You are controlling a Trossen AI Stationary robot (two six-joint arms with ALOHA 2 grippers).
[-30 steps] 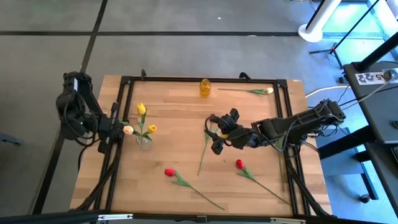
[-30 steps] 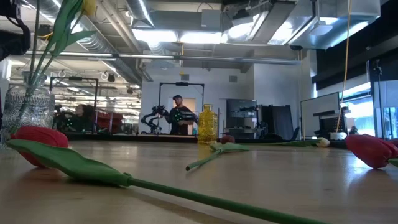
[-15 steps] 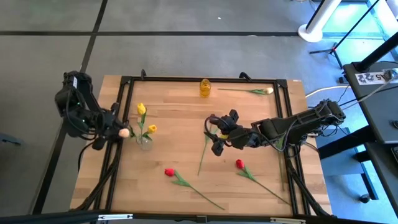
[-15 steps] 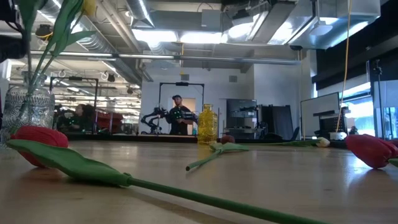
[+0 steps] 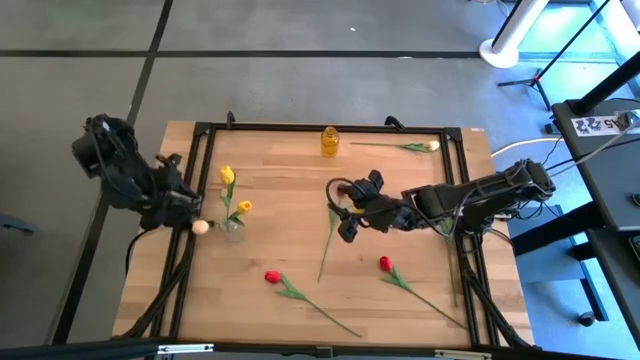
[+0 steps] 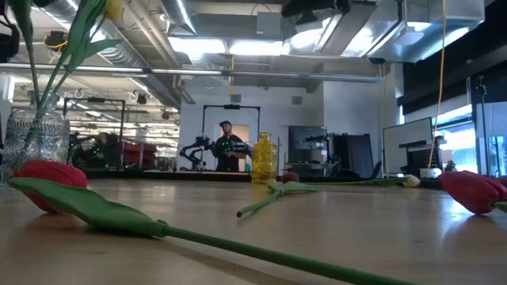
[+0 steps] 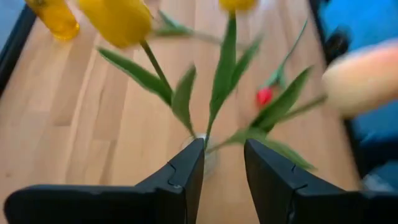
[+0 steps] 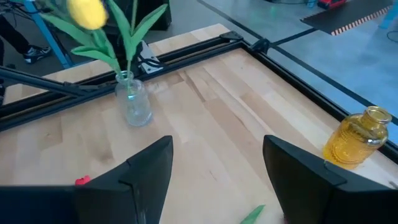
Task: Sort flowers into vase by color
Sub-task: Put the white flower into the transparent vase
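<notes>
Red tulips (image 5: 272, 276) and (image 5: 385, 263): lying flat near the tabletop's (image 5: 290, 170) front edge.

Stem (image 5: 327, 245) at centre, under the right pincer (image 5: 345, 212), fingers spread, empty.

Clear vase (image 5: 233, 229), left edge: two yellow tulips (image 5: 227, 175) plus a cream-peach one (image 5: 200, 227) leaning outward. Left pincer (image 7: 222, 163) beside it, slightly parted, holding nothing.

Amber vase (image 5: 330, 141) and cream tulip (image 5: 432, 146): back edge.

Handling: light, floppy, likely top-heavy; grasp mid-stem.

The high view shows the arms; the low view shows parts of them and a person beyond.
</notes>
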